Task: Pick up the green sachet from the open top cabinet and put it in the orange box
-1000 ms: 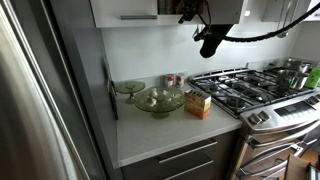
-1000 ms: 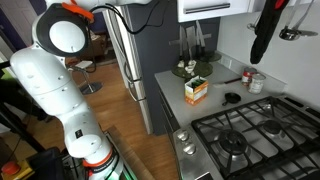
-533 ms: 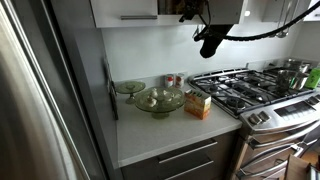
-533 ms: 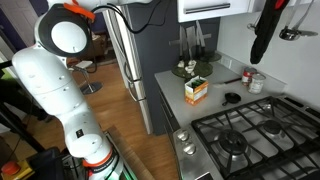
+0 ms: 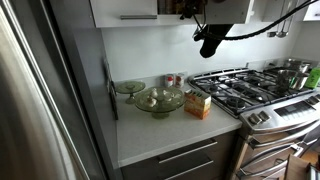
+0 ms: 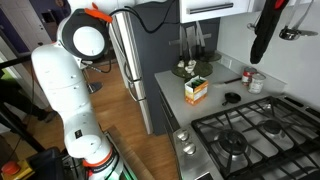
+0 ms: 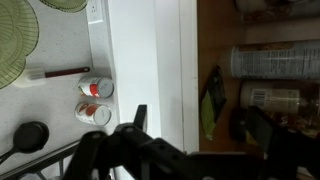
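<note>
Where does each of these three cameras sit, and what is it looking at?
Exterior view: beside the fridge, facing along the counter to the stove; the arm's dark end shows by the top cabinet.
Exterior view: above the stove, facing back toward the fridge; the white arm fills the left.
Wrist view: on the arm, looking into the cabinet at the green sachet; the gripper shows below.
Both exterior views share the orange box.

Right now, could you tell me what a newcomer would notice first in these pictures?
The large white arm fills much of an exterior view, in front of the steel fridge. On the counter, the orange box sits between a glass bowl and the stove. In the wrist view, the green sachet shows in the dark cabinet, ahead of the open gripper.
</note>
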